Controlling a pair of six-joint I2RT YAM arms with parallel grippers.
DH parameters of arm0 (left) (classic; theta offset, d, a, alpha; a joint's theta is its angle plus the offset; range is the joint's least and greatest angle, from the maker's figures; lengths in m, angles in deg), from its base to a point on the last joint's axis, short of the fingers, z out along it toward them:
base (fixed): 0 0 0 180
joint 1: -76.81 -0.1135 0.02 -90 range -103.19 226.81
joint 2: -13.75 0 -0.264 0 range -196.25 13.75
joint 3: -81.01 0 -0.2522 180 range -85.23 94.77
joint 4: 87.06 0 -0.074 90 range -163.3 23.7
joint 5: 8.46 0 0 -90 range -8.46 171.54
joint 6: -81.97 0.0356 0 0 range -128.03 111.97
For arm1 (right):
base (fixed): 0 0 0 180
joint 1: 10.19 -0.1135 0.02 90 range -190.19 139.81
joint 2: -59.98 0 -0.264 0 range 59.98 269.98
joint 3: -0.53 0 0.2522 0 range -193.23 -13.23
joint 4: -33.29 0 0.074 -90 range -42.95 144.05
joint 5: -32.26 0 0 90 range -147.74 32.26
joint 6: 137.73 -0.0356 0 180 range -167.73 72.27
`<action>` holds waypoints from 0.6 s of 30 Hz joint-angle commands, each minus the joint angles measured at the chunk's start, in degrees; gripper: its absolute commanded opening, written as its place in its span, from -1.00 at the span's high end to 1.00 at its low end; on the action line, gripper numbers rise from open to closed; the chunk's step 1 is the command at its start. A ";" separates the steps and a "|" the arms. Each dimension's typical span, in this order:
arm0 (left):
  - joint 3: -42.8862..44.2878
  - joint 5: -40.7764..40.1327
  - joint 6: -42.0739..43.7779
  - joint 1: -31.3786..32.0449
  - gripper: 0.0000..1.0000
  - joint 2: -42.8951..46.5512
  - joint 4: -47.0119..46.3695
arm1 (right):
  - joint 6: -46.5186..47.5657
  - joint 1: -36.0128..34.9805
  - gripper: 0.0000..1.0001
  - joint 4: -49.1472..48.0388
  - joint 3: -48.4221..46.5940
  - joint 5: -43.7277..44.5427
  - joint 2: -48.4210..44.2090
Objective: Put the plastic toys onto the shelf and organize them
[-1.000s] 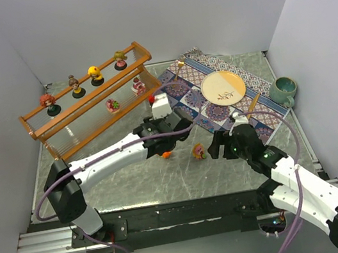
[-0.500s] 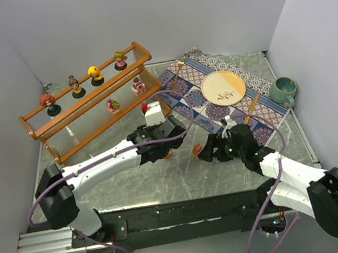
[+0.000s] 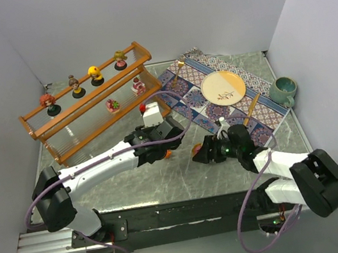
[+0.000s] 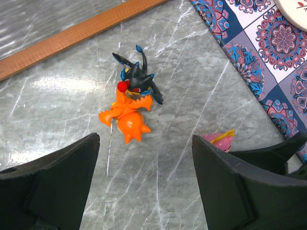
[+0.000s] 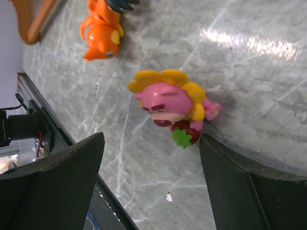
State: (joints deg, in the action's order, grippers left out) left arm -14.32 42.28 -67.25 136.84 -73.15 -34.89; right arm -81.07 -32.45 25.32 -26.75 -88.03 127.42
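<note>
The shelf (image 3: 88,107) stands at the back left, with several dolls on its top tier and two pink-red toys on the middle tier. An orange toy (image 4: 127,120) and a black spiky toy (image 4: 136,81) lie touching on the table, just ahead of my open, empty left gripper (image 4: 145,143). In the top view this gripper (image 3: 164,146) covers the black one. A pink and yellow toy (image 5: 168,100) lies on its side just ahead of my open, empty right gripper (image 5: 151,141), which sits low over the table (image 3: 204,153).
A patterned blue mat (image 3: 199,105) at the back right carries a round plate (image 3: 223,87). A teal mug (image 3: 283,89) stands by the right wall. A small red part (image 3: 144,108) sits on my left gripper. The two grippers are close together.
My right gripper has moved left and lower, up to the pink and yellow toy. My left gripper has shifted slightly left and back.
</note>
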 commanded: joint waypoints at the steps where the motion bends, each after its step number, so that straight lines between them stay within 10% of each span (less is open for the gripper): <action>1: 0.10 -0.28 0.86 -0.09 -0.66 2.34 -0.53 | 0.30 -1.38 -0.73 -4.53 -1.78 -2.32 2.17; 18: -3.94 7.27 5.95 0.17 -0.67 3.22 -10.70 | -2.52 -6.65 -0.75 11.66 -2.04 13.03 -9.33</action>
State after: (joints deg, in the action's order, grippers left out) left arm -16.26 45.07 -65.45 136.84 -72.21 -38.36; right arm -83.30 -38.83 27.26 -27.43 -83.26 125.80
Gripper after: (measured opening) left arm 0.829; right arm 0.867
